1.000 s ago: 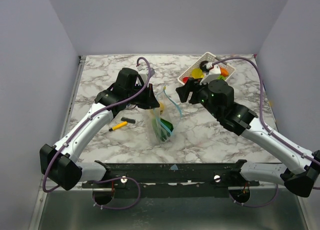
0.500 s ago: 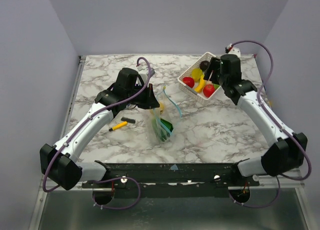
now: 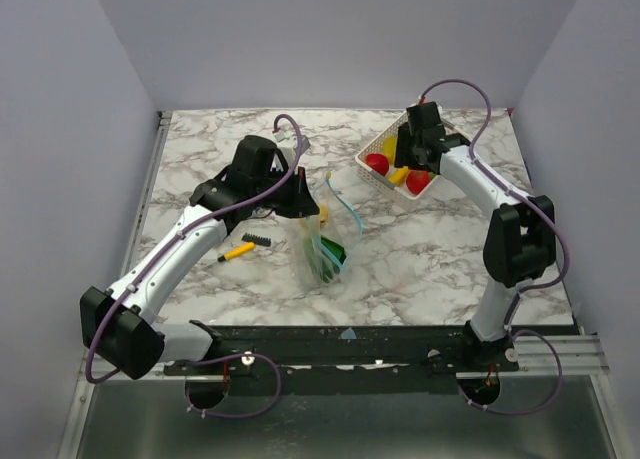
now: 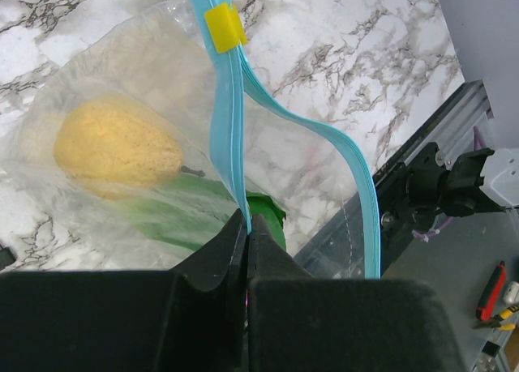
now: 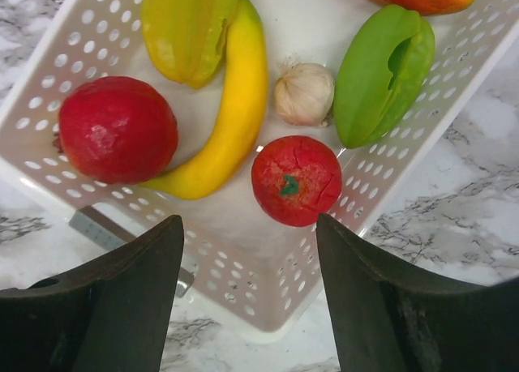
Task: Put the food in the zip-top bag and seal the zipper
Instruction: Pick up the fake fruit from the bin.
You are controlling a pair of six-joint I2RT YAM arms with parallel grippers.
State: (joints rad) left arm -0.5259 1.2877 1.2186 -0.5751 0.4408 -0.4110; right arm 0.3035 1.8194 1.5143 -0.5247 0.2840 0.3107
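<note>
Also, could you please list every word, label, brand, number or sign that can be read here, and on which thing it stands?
None: no view shows readable text.
The yellow tab on the zipper is blank.
The white basket, the food and the zip-top bag bear no print.
The small tools beyond the table edge are too blurred to tell.

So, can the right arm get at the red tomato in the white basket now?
Probably yes. Its jaws stand open above the white basket, and the tomato lies uncovered below them; only the banana, garlic or green pepper close beside it might get nudged.
</note>
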